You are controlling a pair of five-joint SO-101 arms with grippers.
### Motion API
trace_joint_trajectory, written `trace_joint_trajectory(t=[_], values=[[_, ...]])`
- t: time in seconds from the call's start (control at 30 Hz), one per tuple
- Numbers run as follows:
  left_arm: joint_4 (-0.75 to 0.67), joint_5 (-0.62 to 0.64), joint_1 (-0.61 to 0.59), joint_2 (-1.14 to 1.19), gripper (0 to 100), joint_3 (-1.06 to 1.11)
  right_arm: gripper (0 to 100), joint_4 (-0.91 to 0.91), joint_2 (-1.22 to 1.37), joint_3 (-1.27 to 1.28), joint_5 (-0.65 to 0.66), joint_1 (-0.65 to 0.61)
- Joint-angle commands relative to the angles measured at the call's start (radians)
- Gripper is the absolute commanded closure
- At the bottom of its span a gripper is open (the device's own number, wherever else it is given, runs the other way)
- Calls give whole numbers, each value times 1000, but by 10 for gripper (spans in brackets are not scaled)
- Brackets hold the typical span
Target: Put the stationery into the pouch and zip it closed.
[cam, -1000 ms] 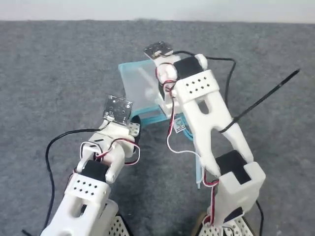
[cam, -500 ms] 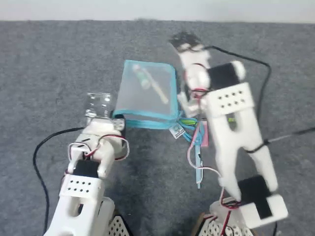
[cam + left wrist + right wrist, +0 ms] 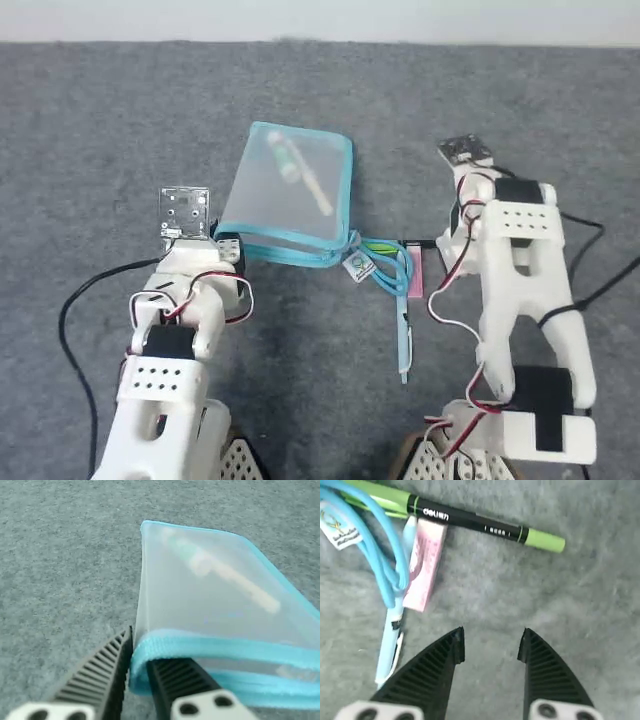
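The right gripper (image 3: 492,640), its black ribbed jaws half open and empty, hangs over grey carpet right of centre in the high view, just beside the loose stationery. Nearest lies a slim pale-blue plastic pen (image 3: 390,640), then a small pink block eraser (image 3: 424,562), then a green-and-black marker pen (image 3: 470,520). All look light and stiff. The pens would likely roll, so pinch them across mid-barrel.

Left of centre, about mid-height, the left gripper (image 3: 136,645) is clamped on the turquoise hem of the translucent soft pouch (image 3: 215,595). It looks floppy, so the bound hem is the surest hold.
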Motion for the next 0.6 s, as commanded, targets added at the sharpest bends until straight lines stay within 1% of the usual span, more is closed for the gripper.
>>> trace_joint_trajectory(t=[0.0, 0.07, 0.13, 0.2, 0.27, 0.43, 0.47, 0.57], values=[[-21, 17, -9, 2, 988, -50, 825, -70, -62, -2, 169, 8], [-21, 17, -5, -3, 988, -39, 825, -125, -62, -3, 325, 8], [-21, 17, -5, -3, 988, -38, 825, -186, -58, -3, 526, 10], [-21, 15, -11, -3, 988, -36, 827, -213, -39, -5, 727, 12], [-21, 15, -11, -3, 988, -36, 829, -222, -8, -5, 885, 12], [-21, 15, -11, -3, 988, -36, 826, -229, 102, -6, 1086, 36], [-21, 15, -9, -3, 988, -36, 826, -242, 127, -12, 1111, 47], [-23, 15, -6, -3, 988, -36, 826, -275, 219, -60, 1120, 84]])
